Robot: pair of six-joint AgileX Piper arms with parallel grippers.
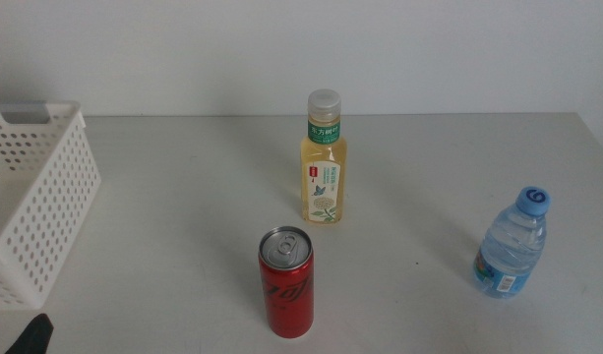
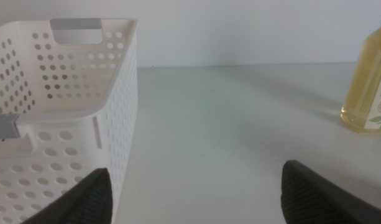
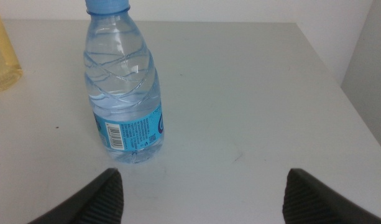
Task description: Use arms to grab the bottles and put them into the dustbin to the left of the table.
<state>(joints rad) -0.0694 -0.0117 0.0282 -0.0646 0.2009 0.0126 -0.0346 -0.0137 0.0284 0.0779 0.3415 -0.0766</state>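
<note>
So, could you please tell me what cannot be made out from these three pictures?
- Dustbin: middle view's left edge cuts it off; inside floor unseen.
- Tea bottle: left wrist view's edges cut off cap and label.
- Water bottle: cap cropped in the right wrist view.
- Left gripper and right gripper: jaws open; only tips show.
- Soda can: print too small to read.

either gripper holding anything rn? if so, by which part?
Nothing held. Left gripper and right gripper are both open and empty; the water bottle stands free beyond the right one.
</note>
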